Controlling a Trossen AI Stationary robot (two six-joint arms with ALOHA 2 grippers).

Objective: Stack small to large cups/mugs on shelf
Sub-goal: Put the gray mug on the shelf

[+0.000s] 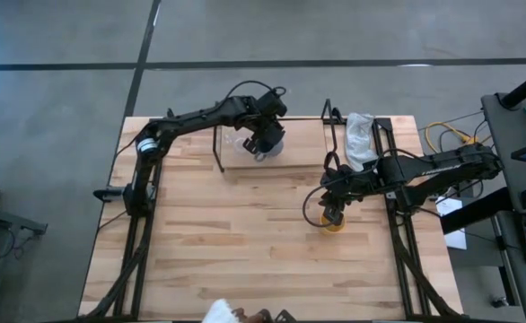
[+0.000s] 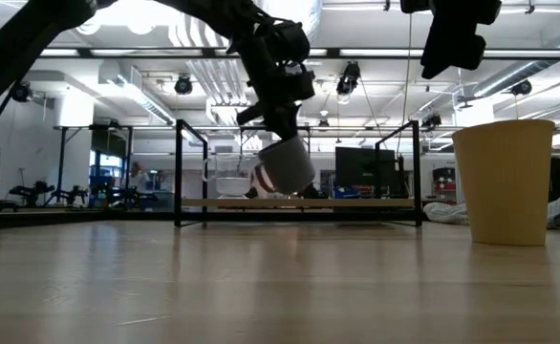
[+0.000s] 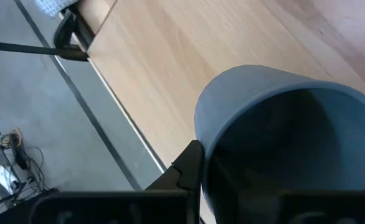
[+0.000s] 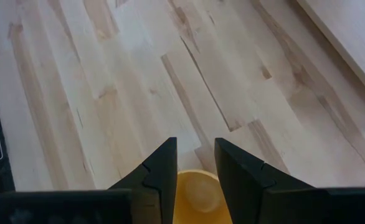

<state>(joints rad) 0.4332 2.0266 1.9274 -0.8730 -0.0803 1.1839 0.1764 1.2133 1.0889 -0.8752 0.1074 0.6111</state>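
Left pincer clamped on tilted grey-blue mug above shelf; right pincer apart, yellow cup directly beneath, at table's 3 o'clock.

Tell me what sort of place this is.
Probably a robotics lab or industrial workshop: a wooden table stands on bare concrete floor, exposed ducts and hanging lights run overhead, and monitors and equipment stands fill the room behind.

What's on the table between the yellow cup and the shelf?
Nothing: the high view shows bare tabletop between the yellow cup and the shelf.
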